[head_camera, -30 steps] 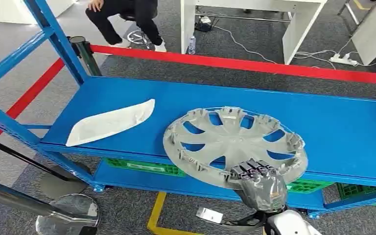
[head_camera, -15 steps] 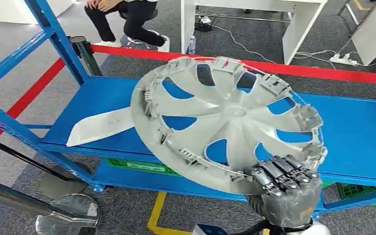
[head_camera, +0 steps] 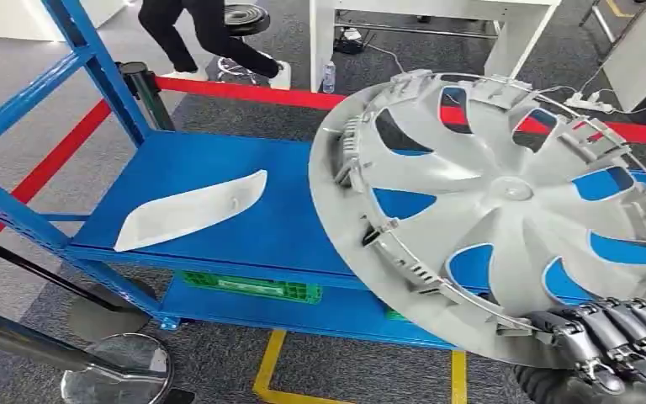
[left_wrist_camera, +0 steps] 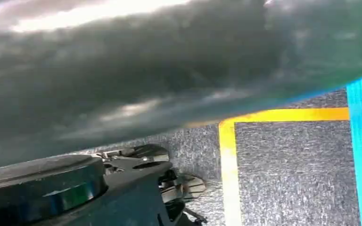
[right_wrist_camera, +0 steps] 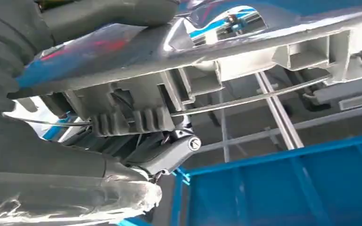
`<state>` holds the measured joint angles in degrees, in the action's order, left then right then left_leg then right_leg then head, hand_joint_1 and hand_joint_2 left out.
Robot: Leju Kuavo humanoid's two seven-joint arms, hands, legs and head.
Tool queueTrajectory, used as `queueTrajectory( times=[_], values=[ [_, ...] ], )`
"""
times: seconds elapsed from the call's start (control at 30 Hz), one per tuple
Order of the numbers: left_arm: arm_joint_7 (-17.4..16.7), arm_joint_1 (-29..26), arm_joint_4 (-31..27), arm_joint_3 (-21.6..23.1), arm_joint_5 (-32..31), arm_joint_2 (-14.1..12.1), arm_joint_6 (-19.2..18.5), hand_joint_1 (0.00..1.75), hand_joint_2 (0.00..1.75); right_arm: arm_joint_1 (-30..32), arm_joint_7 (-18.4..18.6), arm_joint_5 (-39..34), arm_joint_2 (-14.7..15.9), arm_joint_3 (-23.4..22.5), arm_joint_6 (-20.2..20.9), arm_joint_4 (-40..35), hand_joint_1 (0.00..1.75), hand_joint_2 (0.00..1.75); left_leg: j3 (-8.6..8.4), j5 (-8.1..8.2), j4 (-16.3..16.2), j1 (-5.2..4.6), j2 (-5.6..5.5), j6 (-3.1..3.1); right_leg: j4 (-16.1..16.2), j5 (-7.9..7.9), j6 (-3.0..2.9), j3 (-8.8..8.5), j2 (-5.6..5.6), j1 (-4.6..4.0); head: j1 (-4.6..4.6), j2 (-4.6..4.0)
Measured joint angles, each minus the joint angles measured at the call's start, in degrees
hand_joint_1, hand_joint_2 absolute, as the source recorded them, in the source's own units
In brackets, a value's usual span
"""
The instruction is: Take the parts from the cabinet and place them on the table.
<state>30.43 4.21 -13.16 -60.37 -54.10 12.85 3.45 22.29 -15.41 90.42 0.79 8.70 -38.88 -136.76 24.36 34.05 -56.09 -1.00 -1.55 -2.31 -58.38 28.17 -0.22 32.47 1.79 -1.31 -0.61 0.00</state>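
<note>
right robot hand (head_camera: 614, 345), at the lower right of the head view, grips the near rim of the grey wheel cover (head_camera: 505, 202): dark fingers (head_camera: 631, 332) curl over the edge, and in the right wrist view the thumb and fingers pinch the ribbed rim (right_wrist_camera: 136, 120) beside the thin wire retaining ring (right_wrist_camera: 245, 100). the wheel cover is held clear of the blue shelf (head_camera: 219, 168), tilted steeply with its clip side toward you, and it hangs out past the shelf's front edge. left robot hand: you cannot tell its state; the left wrist view is blurred and looks down at grey carpet and a yellow floor line (left_wrist_camera: 228, 160).

handling, as a judgement: treat the wheel cover as a light, thin plastic moulding, stiff across the spokes but springy at the rim. the moulded clips are probably brittle. held at one edge, the broad disc will tend to swing and twist in the grip, so keep your hold on the thick rim band between clips, not on the wire ring or a spoke.

compared with half a second earlier: the wheel cover has come further up and toward the robot's right, and it now looms larger. the white curved trim panel (head_camera: 192, 210) lies unmoved on the shelf. the person (head_camera: 193, 34) behind the red barrier belt (head_camera: 235, 89) has shifted position.
</note>
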Motion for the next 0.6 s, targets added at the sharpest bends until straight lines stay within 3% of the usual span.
queueTrajectory(
  times=[0.3,0.37,0.47,0.5,0.57,0.6],
  values=[
    [-0.7,0.1,0.0,0.4,-0.6,0.3,1.3,0.0,0.0,0.9,0.4,0.0,-0.2,-1.2,0.0,-1.6,1.75,1.75,-0.02,0.0,0.0,0.01,0.0,0.0,0.0,0.0,0.0,0.0,0.0,-0.02,0.02,0.0],
    [-0.7,0.2,0.0,0.5,-0.7,0.5,2.1,0.0,0.0,1.8,2.7,-0.1,-0.2,-0.9,0.0,-2.1,1.75,1.75,-0.01,0.0,0.0,0.02,-0.02,0.0,0.0,0.0,0.0,-0.01,-0.03,-0.02,0.02,0.0],
    [-1.1,0.5,0.0,0.8,-0.7,0.7,2.5,0.0,0.0,2.6,8.9,-0.4,0.3,1.2,0.0,-2.6,1.75,1.75,0.01,-0.54,-0.2,-0.29,0.01,-0.37,0.4,-0.78,0.88,-0.01,0.07,0.39,0.02,0.0],
    [-1.3,0.7,0.0,0.9,-0.9,1.1,2.8,0.0,0.0,2.9,10.4,-0.5,0.7,1.9,0.0,-2.9,1.75,1.75,-0.09,-1.33,0.8,0.05,0.03,-0.7,0.7,-0.96,1.07,-0.32,0.22,0.1,0.06,0.0],
    [-1.3,0.9,0.0,1.2,-1.2,1.3,3.2,0.0,0.0,3.3,12.2,-0.5,1.6,2.6,0.0,-3.0,1.75,1.75,-1.04,-2.07,2.4,0.55,0.2,-1.36,-2.0,1.62,1.67,1.46,-0.77,0.2,-0.54,0.0],
    [-1.4,1.0,0.0,1.3,-1.3,1.3,3.3,0.0,0.0,3.3,12.7,-0.5,2.1,2.9,0.0,-3.0,1.75,1.75,-0.95,-2.1,2.4,0.61,0.39,-1.4,-6.0,3.3,2.02,3.32,-1.0,0.53,-0.72,0.0]
  ],
)
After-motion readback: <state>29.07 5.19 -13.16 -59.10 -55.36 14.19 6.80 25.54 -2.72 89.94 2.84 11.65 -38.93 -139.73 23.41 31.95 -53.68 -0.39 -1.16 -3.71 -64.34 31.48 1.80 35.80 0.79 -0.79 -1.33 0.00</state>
